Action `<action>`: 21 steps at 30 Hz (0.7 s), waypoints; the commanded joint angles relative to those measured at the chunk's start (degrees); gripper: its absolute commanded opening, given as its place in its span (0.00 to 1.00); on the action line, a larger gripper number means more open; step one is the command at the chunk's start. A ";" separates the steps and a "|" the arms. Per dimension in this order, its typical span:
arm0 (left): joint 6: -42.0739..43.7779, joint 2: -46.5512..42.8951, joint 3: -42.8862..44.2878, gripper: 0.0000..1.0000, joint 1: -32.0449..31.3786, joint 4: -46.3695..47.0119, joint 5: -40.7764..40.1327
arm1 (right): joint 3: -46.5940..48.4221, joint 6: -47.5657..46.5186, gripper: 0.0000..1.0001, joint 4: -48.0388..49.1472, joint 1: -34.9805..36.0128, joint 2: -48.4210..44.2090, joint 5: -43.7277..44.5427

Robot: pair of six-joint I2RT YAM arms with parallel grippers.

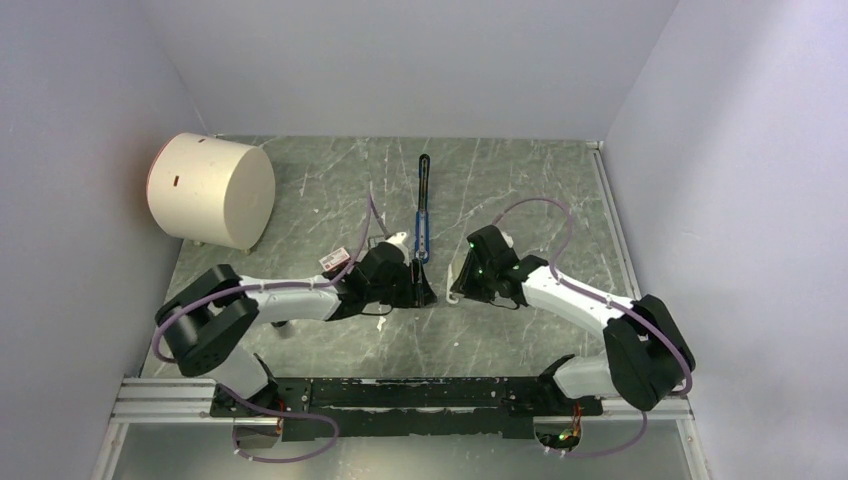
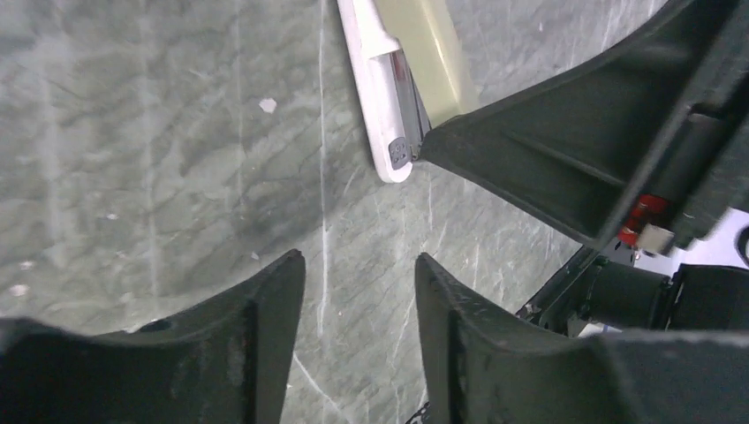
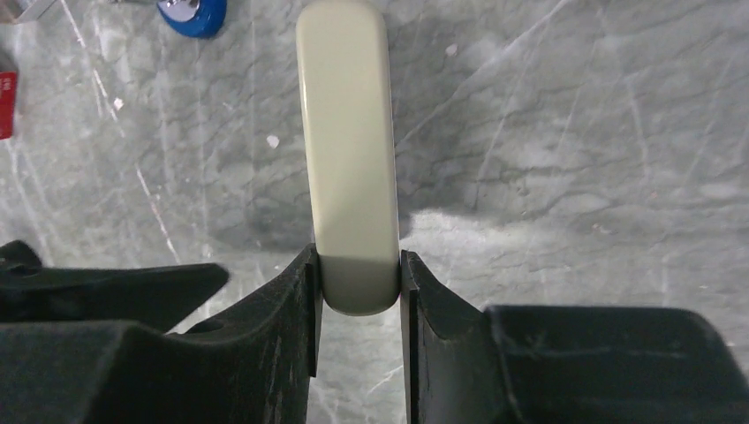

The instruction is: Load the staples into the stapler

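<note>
The blue stapler [image 1: 424,210] lies opened out flat in one long line at the middle back of the table, black end farthest away. Its blue near end shows at the top of the right wrist view [image 3: 192,16]. My right gripper [image 3: 358,265] is shut on the near end of a pale off-white slim bar [image 3: 347,150], held low over the table. In the left wrist view this bar [image 2: 389,106] shows a metal rail along its side. My left gripper [image 2: 360,265] is open and empty just left of the right gripper [image 1: 456,290]. No loose staples show.
A large off-white cylinder [image 1: 210,190] lies on its side at the back left. A small red-and-white packet [image 1: 335,260] lies beside the left arm; its red edge shows in the right wrist view [image 3: 4,93]. Grey walls close in three sides of the table.
</note>
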 commanded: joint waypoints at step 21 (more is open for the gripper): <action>-3.71 9.46 -3.95 0.40 -3.77 19.78 -2.79 | -5.68 6.18 0.08 6.54 0.57 -5.47 -9.39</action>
